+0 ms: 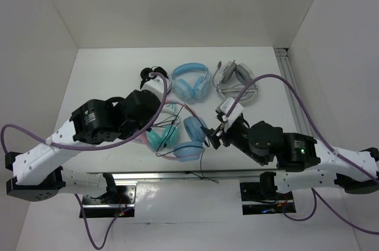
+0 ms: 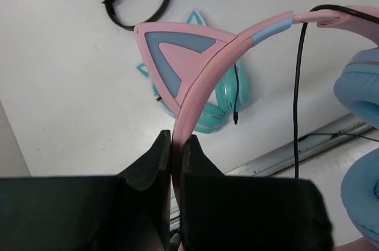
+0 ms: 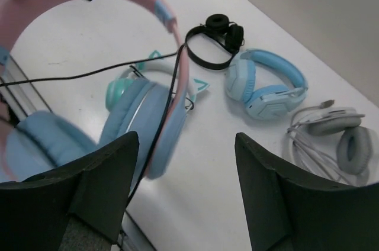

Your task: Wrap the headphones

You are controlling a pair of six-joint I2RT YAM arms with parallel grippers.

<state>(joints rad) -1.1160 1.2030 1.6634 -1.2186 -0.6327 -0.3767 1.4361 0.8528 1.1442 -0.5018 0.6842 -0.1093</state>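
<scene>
Left wrist view gives us the clearest read: our left gripper (image 2: 176, 144) has its jaws closed on the pink headband of the headphones (image 2: 177, 67), just below one cat ear. The band arcs up and right from the fingers (image 2: 151, 165) toward the light blue ear cups at the frame's right edge. The cable (image 2: 299, 85) hangs down from the band, beside the cups. In the top external view we see the headphones in the near middle of the table (image 1: 106, 73), between our two arms, with the cups just right of the teal pair (image 1: 160, 137). We cannot tell whether the cups rest on anything. Our right gripper (image 3: 185, 144) sits just right of the cups with its jaws apart and nothing between them; in its own view a blue cup and the cable lie ahead of the left finger. Further back on the table we see a black headset (image 1: 151, 74), a light blue pair (image 1: 190, 80) and a grey pair (image 1: 234, 79) with its own pale cord, side by side in a row and apart from the headphones.
</scene>
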